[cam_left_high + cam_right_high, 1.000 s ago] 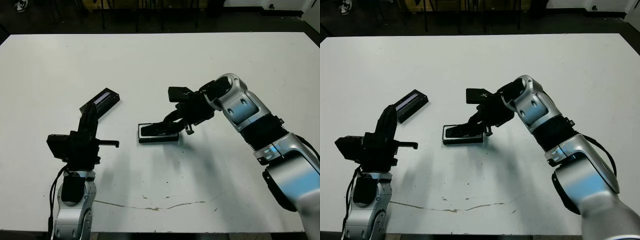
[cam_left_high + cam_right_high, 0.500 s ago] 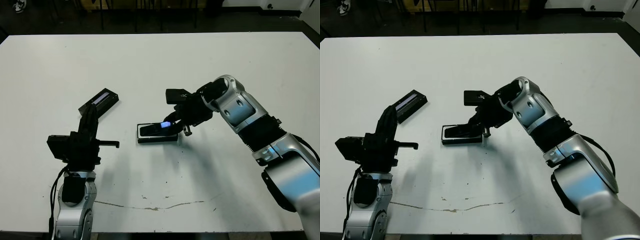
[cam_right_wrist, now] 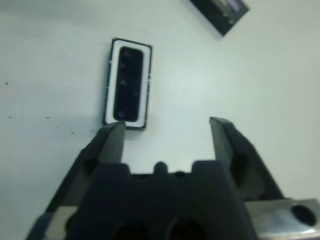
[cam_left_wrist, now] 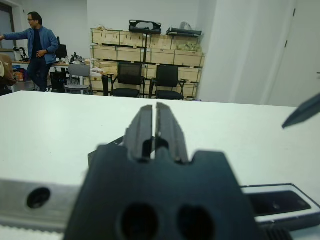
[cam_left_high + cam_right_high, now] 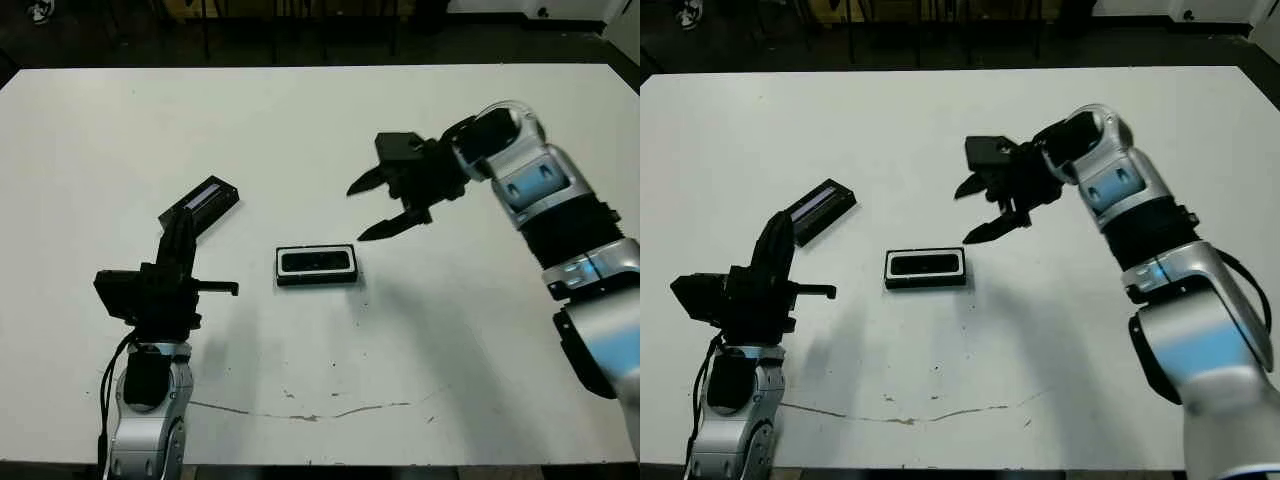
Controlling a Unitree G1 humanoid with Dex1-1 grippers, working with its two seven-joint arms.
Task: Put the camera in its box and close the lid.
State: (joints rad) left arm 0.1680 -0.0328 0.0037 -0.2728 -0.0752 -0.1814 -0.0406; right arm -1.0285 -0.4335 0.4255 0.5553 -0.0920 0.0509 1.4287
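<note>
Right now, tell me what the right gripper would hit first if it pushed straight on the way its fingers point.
Probably the bare table just beside the box, which holds the camera. The open right gripper points down toward that end of the box, though depth is hard to judge.

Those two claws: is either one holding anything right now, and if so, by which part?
Nothing is held. The right gripper is open and empty, up beside the box, where the camera lies. The left gripper is shut on nothing.

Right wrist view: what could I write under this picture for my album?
The open right hand hangs above the camera lying in its box.
</note>
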